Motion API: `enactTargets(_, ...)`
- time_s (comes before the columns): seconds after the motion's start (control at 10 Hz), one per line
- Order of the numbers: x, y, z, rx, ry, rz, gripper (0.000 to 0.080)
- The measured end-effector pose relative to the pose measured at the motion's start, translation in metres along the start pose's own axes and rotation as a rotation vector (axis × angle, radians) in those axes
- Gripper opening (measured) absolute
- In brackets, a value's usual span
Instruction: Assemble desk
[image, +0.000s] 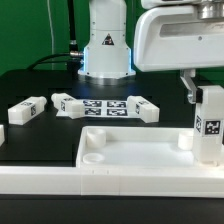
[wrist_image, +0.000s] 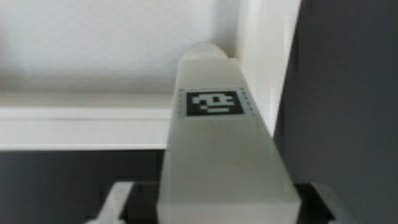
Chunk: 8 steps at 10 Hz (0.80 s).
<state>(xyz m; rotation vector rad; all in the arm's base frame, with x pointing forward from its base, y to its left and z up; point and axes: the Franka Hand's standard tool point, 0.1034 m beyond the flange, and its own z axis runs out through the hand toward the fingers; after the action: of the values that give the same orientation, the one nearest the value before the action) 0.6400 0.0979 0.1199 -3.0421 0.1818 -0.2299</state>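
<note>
My claw (image: 205, 98) pinched one leg (image: 209, 125) upright at the exterior view's right, standing in a corner socket (image: 185, 141) of the slab (image: 130, 160). Turned off-centre or tilted, it could jam on the rim.

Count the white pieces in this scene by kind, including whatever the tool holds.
Desk slab: 1
Legs lying on the table: 3
Leg held in the tool: 1
Marker board: 1
Long low rail: 1
Total: 7
</note>
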Motion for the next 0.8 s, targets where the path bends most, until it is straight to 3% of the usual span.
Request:
enactTargets(0.3, -0.0031, 0.0035, 0.0000, 0.001, 0.009, 0.317, 0.0291)
enactTargets(0.8, -0.0025, 0.0093, -0.0001, 0.012, 0.006, 0.633, 0.0291)
